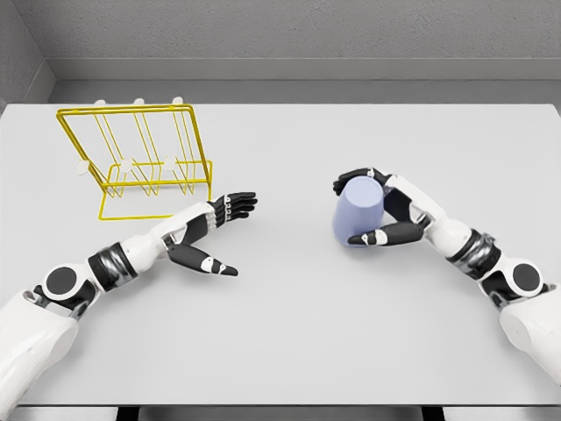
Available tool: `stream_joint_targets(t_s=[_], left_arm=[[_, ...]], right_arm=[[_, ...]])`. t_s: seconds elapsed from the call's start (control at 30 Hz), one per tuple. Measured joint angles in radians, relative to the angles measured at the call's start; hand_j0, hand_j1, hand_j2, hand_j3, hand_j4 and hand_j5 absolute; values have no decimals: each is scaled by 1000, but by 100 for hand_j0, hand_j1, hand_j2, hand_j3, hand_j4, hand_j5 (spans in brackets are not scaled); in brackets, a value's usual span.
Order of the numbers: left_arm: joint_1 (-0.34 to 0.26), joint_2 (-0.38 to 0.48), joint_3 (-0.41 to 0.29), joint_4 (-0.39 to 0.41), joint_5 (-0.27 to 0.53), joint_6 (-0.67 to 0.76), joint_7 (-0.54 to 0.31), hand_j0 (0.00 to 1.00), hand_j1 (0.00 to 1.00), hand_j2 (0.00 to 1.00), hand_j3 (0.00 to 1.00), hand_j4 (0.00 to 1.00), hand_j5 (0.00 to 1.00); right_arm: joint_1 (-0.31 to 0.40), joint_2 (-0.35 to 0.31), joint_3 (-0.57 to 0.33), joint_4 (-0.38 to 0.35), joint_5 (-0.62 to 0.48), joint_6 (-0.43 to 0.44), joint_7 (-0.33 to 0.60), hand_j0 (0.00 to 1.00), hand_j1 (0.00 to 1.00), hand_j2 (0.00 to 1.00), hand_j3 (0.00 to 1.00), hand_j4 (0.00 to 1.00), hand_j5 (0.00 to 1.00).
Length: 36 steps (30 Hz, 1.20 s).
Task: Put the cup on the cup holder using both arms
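One cup, one cup holder, two arms — that is the whole count on the pale grey counter. The cup is a light lavender-blue tumbler, plain and without a handle that shows, sitting right of the middle of the counter and leaning a little toward the right. The right robot hand is wrapped around it: dark fingers curl over the far upper edge, and the thumb lies along the lower near side, so the cup is gripped between them. Whether its base touches the counter or hangs just above it cannot be told from the head view. The right arm, white with dark joints, comes in from the lower right corner.

The cup holder is a single yellow wire rack standing at the far left of the counter, well apart from the cup. It has a tilted rectangular frame, a flat rectangular base frame lying on the surface, and several thin upright prongs between them, some with small white tips — the exact number of prongs is too fine to count.

The left robot hand lies near the front right corner of the rack's base, beside it but not touching. Its fingers are stretched out and loose, thumb apart below them, holding nothing. The left arm enters from the lower left.
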Motion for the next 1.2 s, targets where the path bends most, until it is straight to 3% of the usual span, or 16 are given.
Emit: stream_joint_targets(t_s=[0.53, 0.97, 1.07, 1.2], left_arm=[[-3, -4, 0, 14, 0, -1, 0, 100, 100, 100, 100, 100, 100], [-5, -4, 1, 19, 0, 0, 0, 100, 100, 100, 100, 100, 100], [-5, -4, 1, 21, 0, -1, 0, 100, 100, 100, 100, 100, 100], [-3, -4, 2, 21, 0, -1, 0, 100, 100, 100, 100, 100, 100]], right_arm=[[-18, 108, 30, 11, 54, 0, -1, 73, 73, 73, 73, 73, 73], [-40, 182, 52, 92, 71, 0, -1, 74, 74, 74, 74, 74, 74], [-40, 190, 53, 99, 74, 0, -1, 85, 85, 85, 85, 85, 85], [-41, 195, 52, 102, 90, 1, -1, 90, 90, 90, 90, 90, 90]])
